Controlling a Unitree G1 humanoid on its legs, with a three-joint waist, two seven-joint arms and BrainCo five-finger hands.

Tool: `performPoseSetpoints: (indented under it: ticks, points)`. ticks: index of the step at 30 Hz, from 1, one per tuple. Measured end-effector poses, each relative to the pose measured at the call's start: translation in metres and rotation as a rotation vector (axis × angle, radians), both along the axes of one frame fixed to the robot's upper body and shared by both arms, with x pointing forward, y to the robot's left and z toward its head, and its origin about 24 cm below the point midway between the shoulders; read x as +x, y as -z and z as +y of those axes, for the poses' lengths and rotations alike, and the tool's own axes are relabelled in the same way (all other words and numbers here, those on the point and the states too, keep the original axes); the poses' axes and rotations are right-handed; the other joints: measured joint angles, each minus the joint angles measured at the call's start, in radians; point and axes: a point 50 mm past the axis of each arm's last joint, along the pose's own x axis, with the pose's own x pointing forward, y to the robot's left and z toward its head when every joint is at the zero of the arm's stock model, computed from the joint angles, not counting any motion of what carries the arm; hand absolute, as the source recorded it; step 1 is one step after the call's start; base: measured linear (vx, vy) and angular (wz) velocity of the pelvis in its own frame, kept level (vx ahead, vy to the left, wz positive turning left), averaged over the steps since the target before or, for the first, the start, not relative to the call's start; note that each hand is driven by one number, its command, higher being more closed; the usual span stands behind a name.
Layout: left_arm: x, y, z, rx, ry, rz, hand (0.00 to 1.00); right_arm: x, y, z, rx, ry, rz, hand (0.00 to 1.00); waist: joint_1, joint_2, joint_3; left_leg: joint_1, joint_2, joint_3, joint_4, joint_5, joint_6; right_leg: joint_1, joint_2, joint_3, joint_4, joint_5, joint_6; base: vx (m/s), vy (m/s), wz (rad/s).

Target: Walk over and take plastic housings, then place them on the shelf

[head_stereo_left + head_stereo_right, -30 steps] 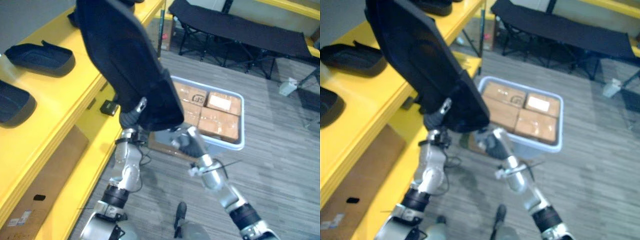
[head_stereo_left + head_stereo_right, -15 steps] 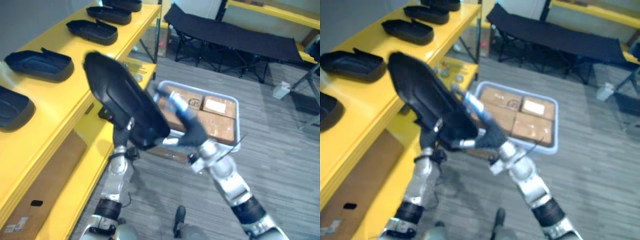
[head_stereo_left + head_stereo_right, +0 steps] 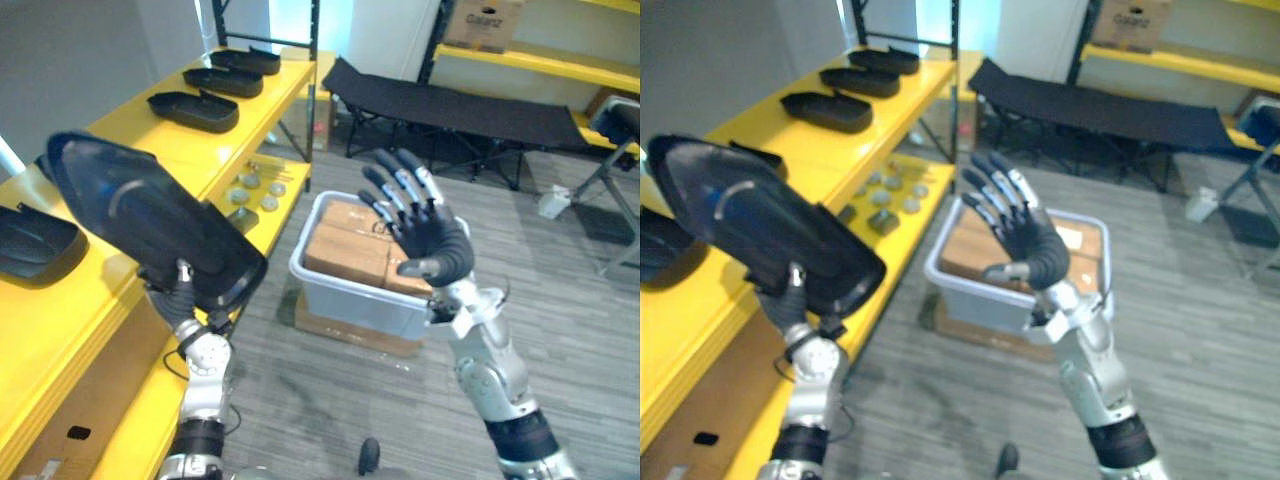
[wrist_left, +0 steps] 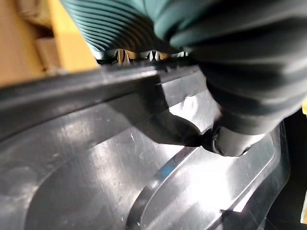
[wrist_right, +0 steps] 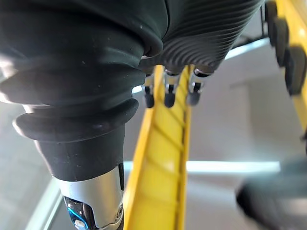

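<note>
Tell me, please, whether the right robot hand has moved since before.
Yes: the right robot hand left the housing by the bin's corner and is raised, open, before the bin.

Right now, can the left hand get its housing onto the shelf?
Probably yes. The left hand grips the housing right at the shelf edge, with bare yellow surface close by between other housings. The right hand is open, off over the bin.
</note>
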Motion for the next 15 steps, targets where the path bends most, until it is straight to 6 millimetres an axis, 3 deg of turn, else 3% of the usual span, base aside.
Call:
performPoseSetpoints:
  ticks: [2, 4, 5, 7, 11, 15]
  points:
    - [-0.006, -0.001, 0.011, -0.003, -0.046, -0.032, 1.0, 0.002, 0.019, -0.027, 0.036, 0.183, 0.104, 0.0, -0.008, -0.004, -0.021, -0.001, 0.0, 0.003, -0.003, 0.0, 0.0, -0.003, -0.001, 0.001, 0.0, 0.0, 0.0, 0.06, 0.028, -0.02]
    - [-0.021, -0.01, 0.026, 0.001, -0.091, -0.112, 1.0, -0.004, 0.054, -0.061, 0.027, 0.42, 0.275, 0.0, -0.024, -0.003, -0.026, 0.0, -0.002, 0.005, -0.007, 0.0, 0.0, -0.005, -0.003, 0.003, 0.0, 0.001, 0.0, 0.04, 0.031, -0.02]
    - [-0.026, -0.014, 0.029, 0.011, -0.095, -0.135, 1.0, -0.008, 0.065, -0.067, 0.025, 0.468, 0.325, 0.0, -0.027, -0.002, -0.025, 0.001, -0.002, 0.006, -0.009, 0.0, 0.0, -0.006, -0.003, 0.004, 0.0, 0.001, 0.0, 0.03, 0.023, -0.04]
    - [-0.044, -0.027, 0.031, 0.03, -0.066, -0.225, 1.0, -0.026, 0.105, -0.083, 0.025, 0.607, 0.51, 0.0, -0.031, 0.007, -0.025, 0.009, -0.002, 0.014, -0.017, 0.0, 0.0, -0.007, -0.001, 0.011, 0.0, 0.001, 0.0, 0.02, 0.013, -0.09]
    - [-0.061, -0.037, 0.02, 0.046, 0.021, -0.275, 1.0, -0.044, 0.131, -0.085, 0.047, 0.682, 0.633, 0.0, -0.034, 0.037, -0.031, 0.019, -0.005, 0.028, -0.019, -0.006, 0.005, -0.003, 0.0, 0.024, -0.006, -0.008, 0.008, -0.03, 0.008, -0.11]
    - [-0.07, -0.041, 0.015, 0.043, 0.059, -0.28, 1.0, -0.046, 0.132, -0.083, 0.041, 0.697, 0.629, 0.0, -0.026, 0.066, -0.031, 0.016, -0.003, 0.022, -0.026, -0.012, 0.003, -0.002, 0.001, 0.008, -0.009, -0.02, 0.008, -0.06, 0.0, 0.02]
